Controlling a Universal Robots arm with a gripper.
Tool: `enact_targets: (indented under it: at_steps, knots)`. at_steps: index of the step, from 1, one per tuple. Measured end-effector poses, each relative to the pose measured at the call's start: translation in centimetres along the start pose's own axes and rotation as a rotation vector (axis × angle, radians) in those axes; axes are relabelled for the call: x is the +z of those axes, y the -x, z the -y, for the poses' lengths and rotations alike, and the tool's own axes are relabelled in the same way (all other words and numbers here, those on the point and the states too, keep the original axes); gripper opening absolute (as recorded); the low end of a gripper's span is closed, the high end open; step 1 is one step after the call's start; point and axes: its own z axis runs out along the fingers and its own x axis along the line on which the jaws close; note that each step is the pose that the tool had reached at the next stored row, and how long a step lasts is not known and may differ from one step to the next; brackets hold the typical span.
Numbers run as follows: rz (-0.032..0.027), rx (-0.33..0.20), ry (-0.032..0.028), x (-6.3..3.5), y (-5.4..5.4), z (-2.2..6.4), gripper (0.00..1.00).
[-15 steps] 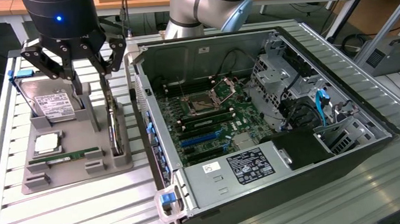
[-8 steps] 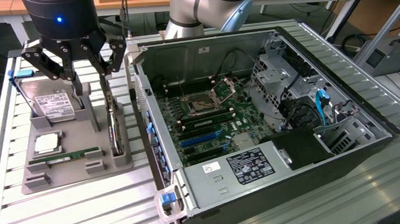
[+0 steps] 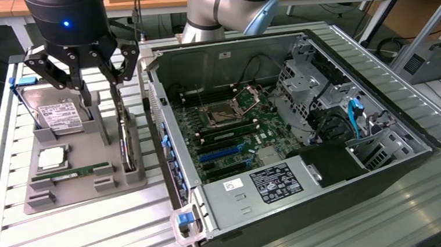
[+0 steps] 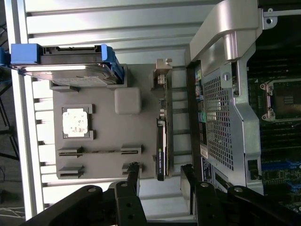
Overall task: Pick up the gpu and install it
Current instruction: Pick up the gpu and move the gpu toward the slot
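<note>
The jaws hang wide open and empty just above the gpu, which stands on edge in the grey holder on the table. Looks like the approach to me; gripping needs them square across the thin card.

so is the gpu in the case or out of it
Out. The thin green-and-black gpu card stands on edge in the grey holder tray beside the open black computer case, under the open end effector.
</note>
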Motion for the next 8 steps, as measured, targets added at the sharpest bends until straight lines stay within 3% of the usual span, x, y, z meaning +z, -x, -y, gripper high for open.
enact_targets:
  at_steps: [8]
  knots:
    - [0.0000,0.000,0.0000,0.16,-0.01,0.01,0.48]
